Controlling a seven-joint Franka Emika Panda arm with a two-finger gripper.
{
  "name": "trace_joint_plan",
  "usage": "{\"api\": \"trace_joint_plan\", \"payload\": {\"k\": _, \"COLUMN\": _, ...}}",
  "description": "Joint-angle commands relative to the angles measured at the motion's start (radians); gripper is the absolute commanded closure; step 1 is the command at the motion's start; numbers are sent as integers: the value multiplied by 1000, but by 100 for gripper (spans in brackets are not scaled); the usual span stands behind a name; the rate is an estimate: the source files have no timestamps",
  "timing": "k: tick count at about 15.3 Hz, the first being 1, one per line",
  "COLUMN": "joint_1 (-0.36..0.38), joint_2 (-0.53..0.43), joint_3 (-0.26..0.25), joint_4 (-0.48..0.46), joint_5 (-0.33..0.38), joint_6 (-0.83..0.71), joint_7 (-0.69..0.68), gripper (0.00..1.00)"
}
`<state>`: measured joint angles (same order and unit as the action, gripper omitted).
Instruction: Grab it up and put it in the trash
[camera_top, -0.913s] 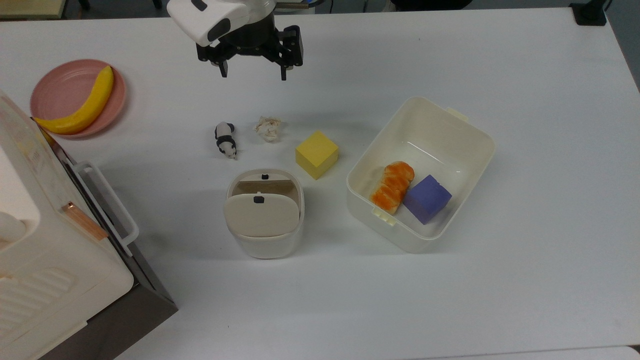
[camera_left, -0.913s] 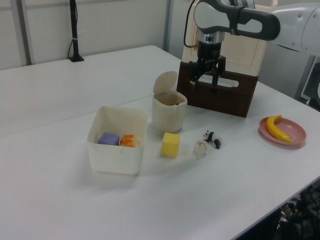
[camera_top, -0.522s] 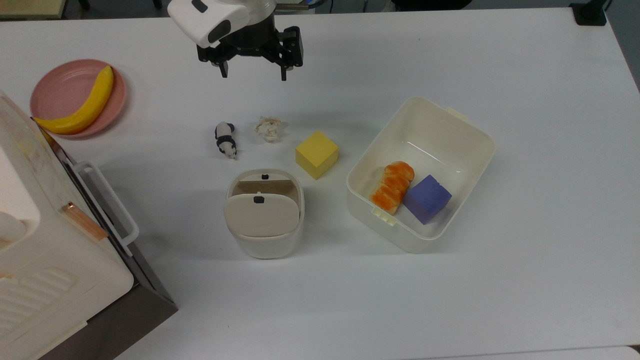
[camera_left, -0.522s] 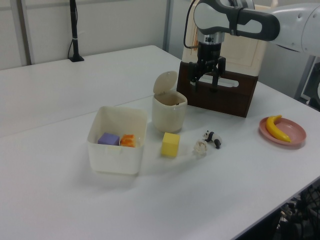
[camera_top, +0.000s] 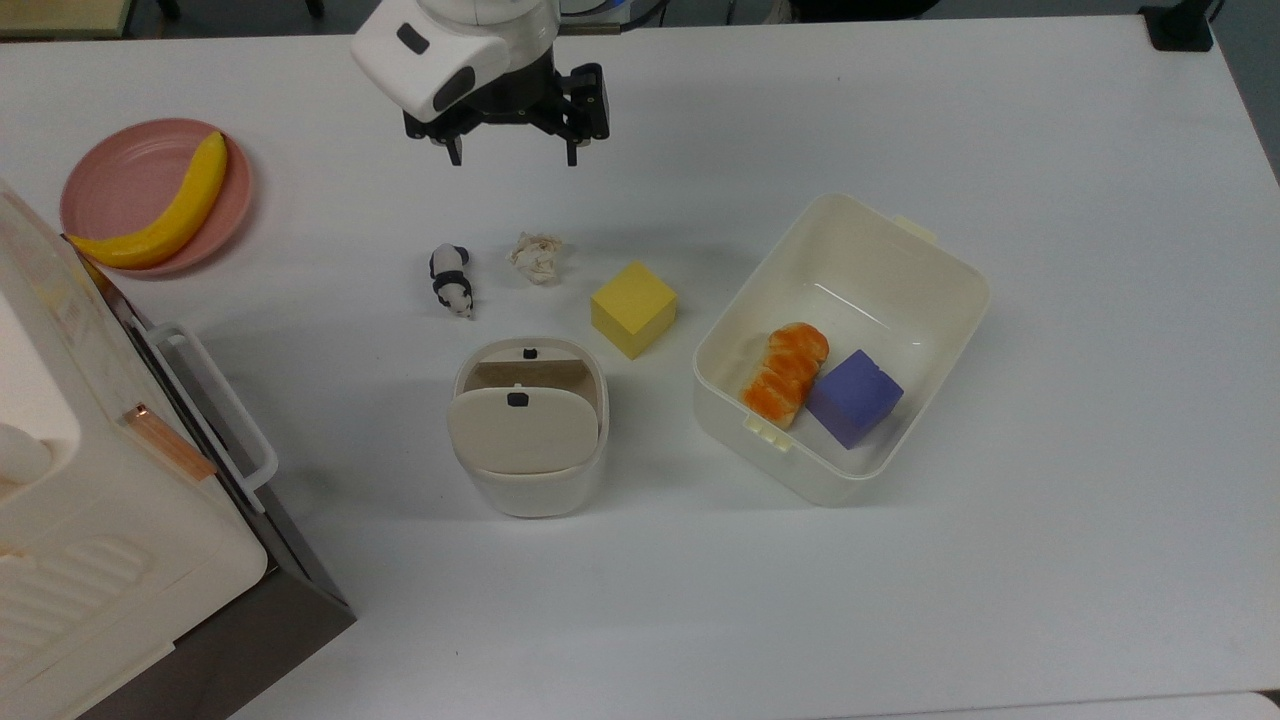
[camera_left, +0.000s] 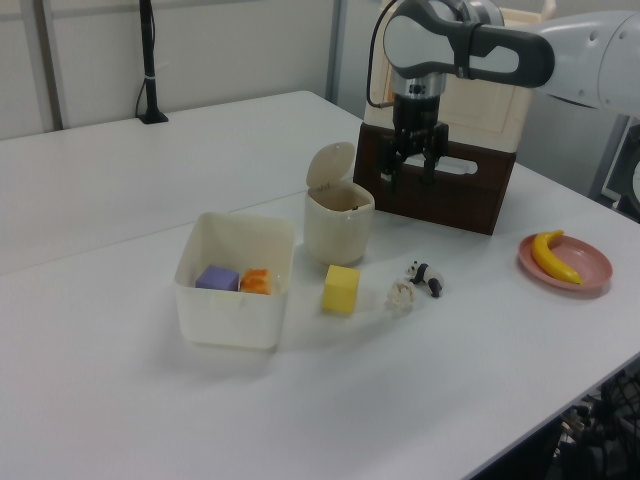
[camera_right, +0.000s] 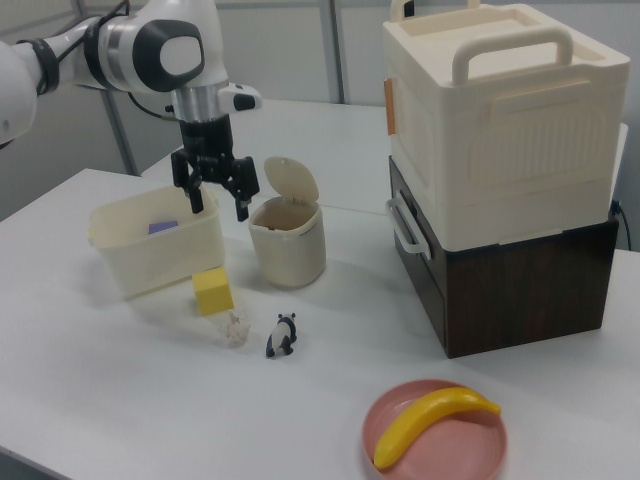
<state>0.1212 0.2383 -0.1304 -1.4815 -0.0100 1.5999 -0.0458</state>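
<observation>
The crumpled off-white paper wad (camera_top: 537, 257) lies on the white table between a panda figure (camera_top: 451, 280) and a yellow cube (camera_top: 633, 308). The paper (camera_left: 400, 296) (camera_right: 233, 330) is untouched. The trash (camera_top: 590, 440), a small cream rounded bin with its flap lid raised, stands just below the paper in the top view; it is also visible as the trash (camera_left: 338, 225) (camera_right: 287, 245). My gripper (camera_top: 514, 160) (camera_left: 410, 182) (camera_right: 219, 210) hangs in the air, open and holding nothing, above the paper in the top view.
A larger cream tub (camera_top: 960, 270) with an orange item and a purple block sits at the top view's right. A pink plate (camera_top: 120, 170) with a banana is at the top view's left. A cream-and-brown box stack (camera_right: 500, 180) stands nearby.
The gripper has shifted slightly down in the top view, toward the paper, staying open. The objects have not moved.
</observation>
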Motion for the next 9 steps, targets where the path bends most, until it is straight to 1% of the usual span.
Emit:
{"api": "trace_joint_plan", "payload": {"k": 1, "joint_1": 8, "joint_2": -17, "joint_3": -1, "joint_4": -68, "joint_5": -10, "joint_6": -3, "joint_7": -54, "gripper": 0}}
{"api": "trace_joint_plan", "payload": {"k": 4, "joint_1": 11, "joint_2": -5, "joint_3": 0, "joint_4": -129, "joint_5": -27, "joint_6": 50, "joint_7": -111, "gripper": 2}}
{"api": "trace_joint_plan", "payload": {"k": 6, "joint_1": 15, "joint_2": 9, "joint_3": 3, "joint_4": -176, "joint_5": -42, "joint_6": 109, "joint_7": -111, "gripper": 3}}
{"api": "trace_joint_plan", "payload": {"k": 8, "joint_1": 15, "joint_2": 10, "joint_3": 5, "joint_4": -236, "joint_5": -50, "joint_6": 196, "joint_7": -111, "gripper": 4}}
{"api": "trace_joint_plan", "payload": {"k": 9, "joint_1": 18, "joint_2": 10, "joint_3": 6, "joint_4": -282, "joint_5": -54, "joint_6": 263, "joint_7": -111, "gripper": 4}}
